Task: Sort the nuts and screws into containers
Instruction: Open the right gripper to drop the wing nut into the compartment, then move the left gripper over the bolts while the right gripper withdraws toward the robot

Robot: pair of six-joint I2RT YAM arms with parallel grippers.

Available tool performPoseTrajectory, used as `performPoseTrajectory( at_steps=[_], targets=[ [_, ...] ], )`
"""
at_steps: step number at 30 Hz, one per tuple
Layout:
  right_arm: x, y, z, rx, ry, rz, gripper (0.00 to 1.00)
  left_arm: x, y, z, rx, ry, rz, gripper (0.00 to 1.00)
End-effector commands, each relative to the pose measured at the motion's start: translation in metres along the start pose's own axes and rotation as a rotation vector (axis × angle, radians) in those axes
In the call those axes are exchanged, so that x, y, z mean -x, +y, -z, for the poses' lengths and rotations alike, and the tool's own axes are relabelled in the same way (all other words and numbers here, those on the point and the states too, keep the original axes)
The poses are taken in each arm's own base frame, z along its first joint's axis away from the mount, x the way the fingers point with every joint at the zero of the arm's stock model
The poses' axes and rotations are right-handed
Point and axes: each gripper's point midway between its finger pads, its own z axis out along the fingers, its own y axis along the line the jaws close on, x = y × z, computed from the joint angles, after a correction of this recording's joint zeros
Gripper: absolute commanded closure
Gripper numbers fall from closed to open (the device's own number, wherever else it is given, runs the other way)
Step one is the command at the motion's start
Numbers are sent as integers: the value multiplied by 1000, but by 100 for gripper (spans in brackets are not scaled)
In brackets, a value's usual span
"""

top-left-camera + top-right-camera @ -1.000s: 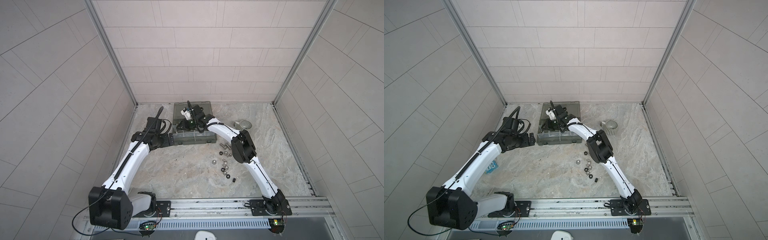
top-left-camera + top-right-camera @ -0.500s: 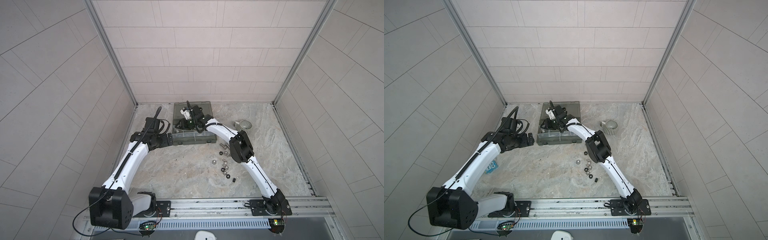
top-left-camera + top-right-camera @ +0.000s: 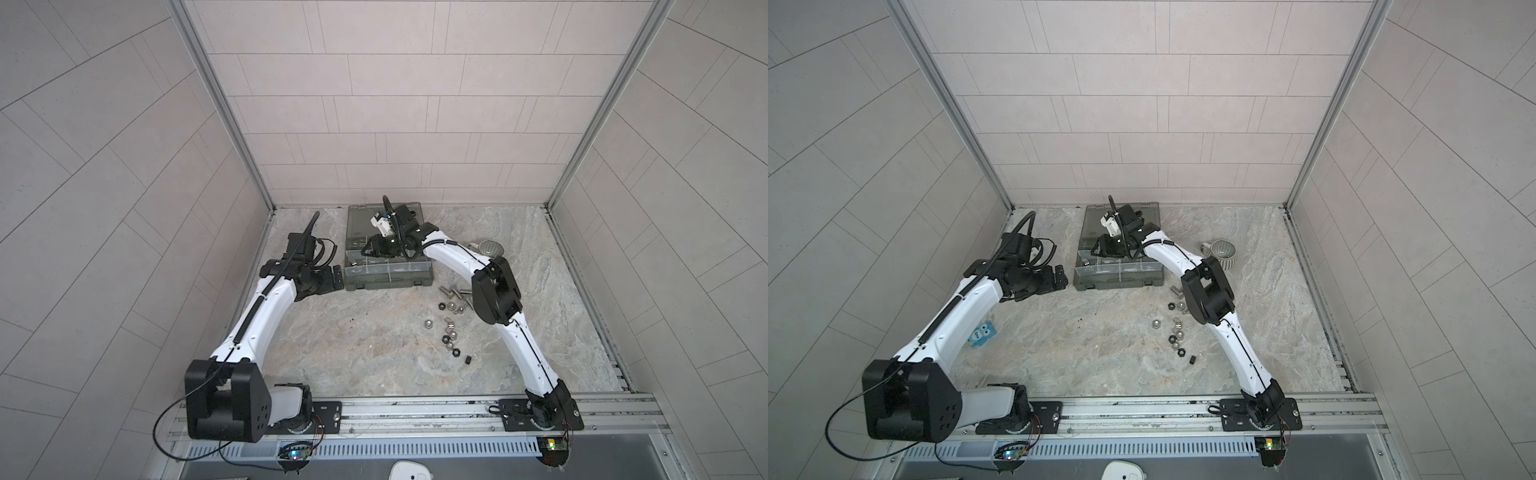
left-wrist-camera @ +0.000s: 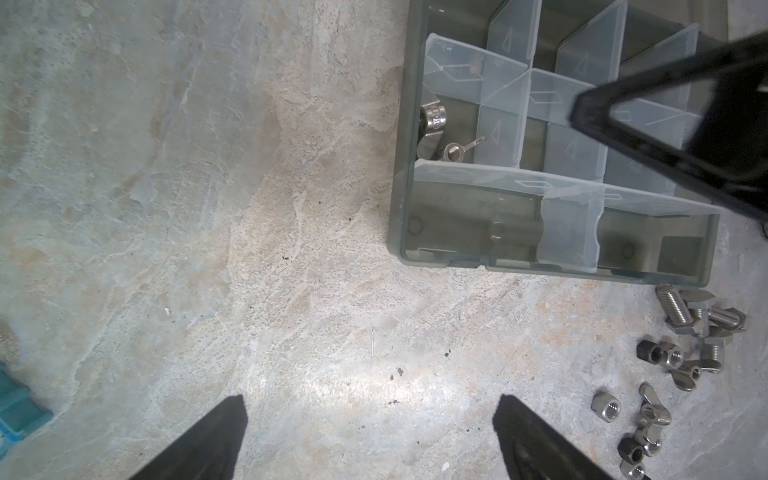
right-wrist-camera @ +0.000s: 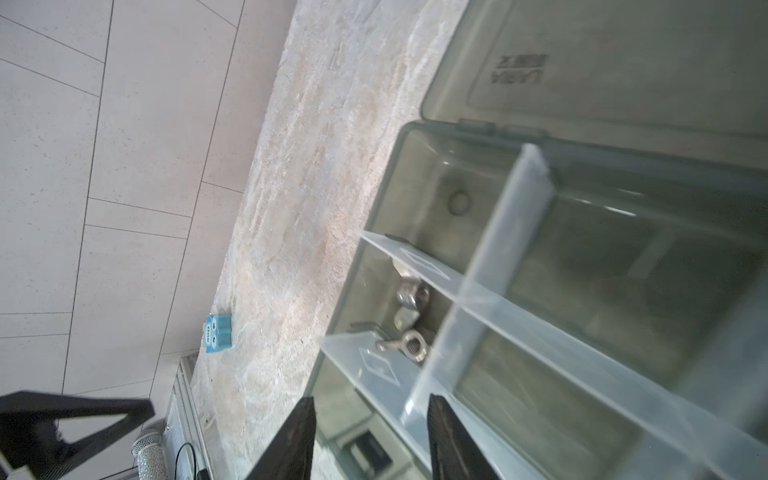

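Note:
The grey-green organizer case [image 3: 390, 286] [image 3: 1117, 284] lies open at the back of the table, its containers parted by clear dividers. My right gripper [image 3: 368, 252] [image 5: 372, 411] hangs open and empty over the case's left end. Just below it, two silver wing nuts [image 5: 409, 345] [image 4: 455, 151] lie in a left compartment. My left gripper [image 3: 336, 278] [image 4: 370, 411] stands wide open over bare table, left of the case. Loose nuts [image 3: 449, 328] [image 3: 1177, 332] [image 4: 606, 407] and short screws [image 3: 451, 292] [image 4: 681, 311] are scattered in front of the case's right end.
A striped mug [image 3: 490, 248] [image 3: 1222, 251] stands right of the case, behind the right arm's elbow. A small blue packet [image 3: 982, 334] [image 5: 218, 334] lies near the left wall under the left arm. The case's lid [image 5: 582, 62] lies flat behind it.
My right gripper's jaws have gone from shut to open above the case's left compartment. Both arms have hardly moved.

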Motion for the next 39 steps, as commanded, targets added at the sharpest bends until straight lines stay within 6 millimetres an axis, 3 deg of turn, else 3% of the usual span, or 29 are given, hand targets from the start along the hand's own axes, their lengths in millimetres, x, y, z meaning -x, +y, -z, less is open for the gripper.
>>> performPoseTrajectory(
  at_steps=[1,6,10,17,21,28,36,39],
  targets=[
    [14,1,79,-96,-65,84,54,18,-5,2,-7,-24,-17,0],
    [-39,-57,143,-397,35,113,53,34,-21,-14,-36,-17,-16,0],
    [-89,-92,180,-524,160,36,52,40,-55,-30,-46,12,-98,0],
    [-151,-128,217,-616,212,-78,51,31,-146,-55,-132,87,-271,0],
    [-177,-148,233,-648,217,-171,51,30,-171,-68,-165,117,-296,0],
    [-205,-168,250,-693,213,-247,51,29,-191,-80,-196,129,-313,0],
    [-209,-166,256,-674,200,-265,51,7,-222,-78,-244,147,-403,0],
    [-213,-164,261,-672,200,-277,39,-9,-240,-74,-287,169,-489,0]
  ],
)
